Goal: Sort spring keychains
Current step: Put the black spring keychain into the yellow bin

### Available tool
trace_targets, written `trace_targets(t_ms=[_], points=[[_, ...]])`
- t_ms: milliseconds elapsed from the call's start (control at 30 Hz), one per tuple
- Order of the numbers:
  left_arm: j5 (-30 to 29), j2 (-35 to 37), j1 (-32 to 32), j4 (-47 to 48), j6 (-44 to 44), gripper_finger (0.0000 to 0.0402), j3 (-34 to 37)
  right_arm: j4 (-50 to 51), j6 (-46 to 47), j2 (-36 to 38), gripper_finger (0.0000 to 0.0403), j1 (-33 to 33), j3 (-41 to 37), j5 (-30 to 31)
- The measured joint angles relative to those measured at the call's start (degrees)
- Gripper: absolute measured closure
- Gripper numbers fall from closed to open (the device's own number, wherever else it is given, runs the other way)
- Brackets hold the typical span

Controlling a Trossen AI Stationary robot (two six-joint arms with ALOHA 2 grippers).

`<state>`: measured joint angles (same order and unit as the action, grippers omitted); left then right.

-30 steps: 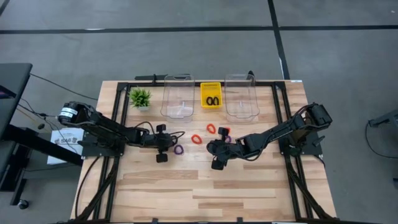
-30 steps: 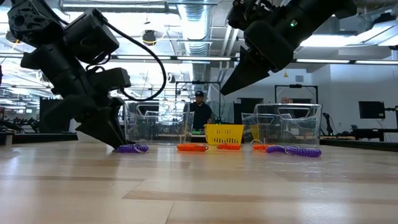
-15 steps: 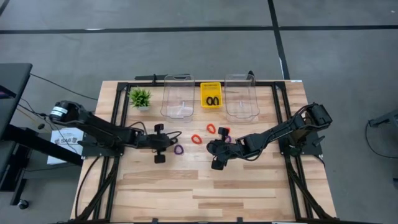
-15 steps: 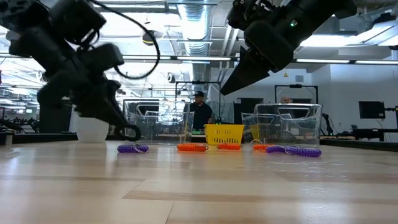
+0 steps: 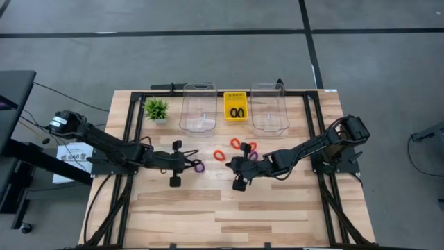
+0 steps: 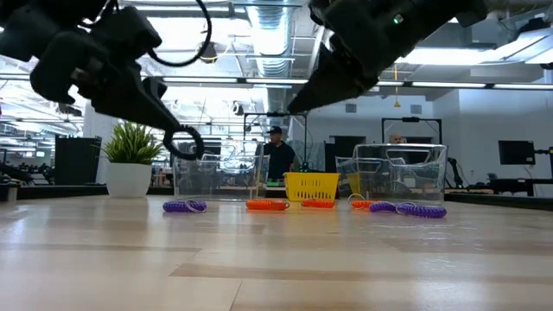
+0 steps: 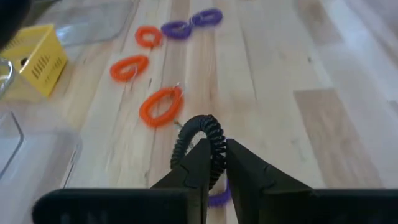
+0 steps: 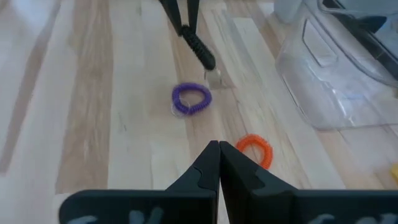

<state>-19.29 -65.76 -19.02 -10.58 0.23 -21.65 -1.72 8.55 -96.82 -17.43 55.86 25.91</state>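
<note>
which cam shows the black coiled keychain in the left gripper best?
Left wrist view: the black coiled spring keychain is low in the middle of the frame, pinched between the left gripper fingers. Low view shows it hanging above the table. Right wrist shows it edge-on. High view: tiny.

**Left gripper raised and clamped, right gripper closed mid-table**

The left arm reaches in low from the worktop's left edge, stretched long toward the middle. Its left gripper (image 5: 186, 162) is lifted clear of the wood, and its fingers (image 7: 202, 163) are pinched together on a black coiled keychain (image 7: 198, 140), which sticks out past the tips.

The right arm comes from the right edge, bent at the elbow and angled toward the centre. Its right gripper (image 5: 234, 165) hangs above the worktop near the middle, fingers (image 8: 208, 163) pressed tip to tip with nothing between them.
</note>
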Motion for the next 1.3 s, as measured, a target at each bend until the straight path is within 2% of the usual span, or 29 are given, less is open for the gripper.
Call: trace_targets(t_ms=[300, 500, 767, 933, 1100, 1300], points=[[0.05, 0.03, -0.2, -5.45, -0.02, 0.0357, -0.07, -1.85, 0.03, 0.0, 0.0401, -0.04, 0.0, -1.91], [4.32, 0.03, -0.2, -9.2, -0.01, 0.0357, -0.07, -1.89, 0.05, 0.0, 0.0401, -0.13, 0.0, -4.33], [6.08, 0.03, -0.2, -11.28, -0.03, 0.0357, -0.09, -2.01, -0.13, -0.02, 0.04, -0.07, 0.0, -4.87], [6.09, 0.03, -0.2, -11.39, -0.04, 0.0357, -0.09, -4.38, -1.96, -2.23, 0.0367, -0.07, -0.04, -4.98], [6.09, 0.01, -0.19, -11.9, -0.04, 0.0357, -0.1, -11.65, -5.02, -7.44, 0.0323, 1.15, 0.01, -5.03], [6.09, -0.72, -0.2, -12.24, -0.03, 0.0357, -0.11, -17.0, -5.6, -11.97, 0.0301, 3.62, 1.9, -6.06]])
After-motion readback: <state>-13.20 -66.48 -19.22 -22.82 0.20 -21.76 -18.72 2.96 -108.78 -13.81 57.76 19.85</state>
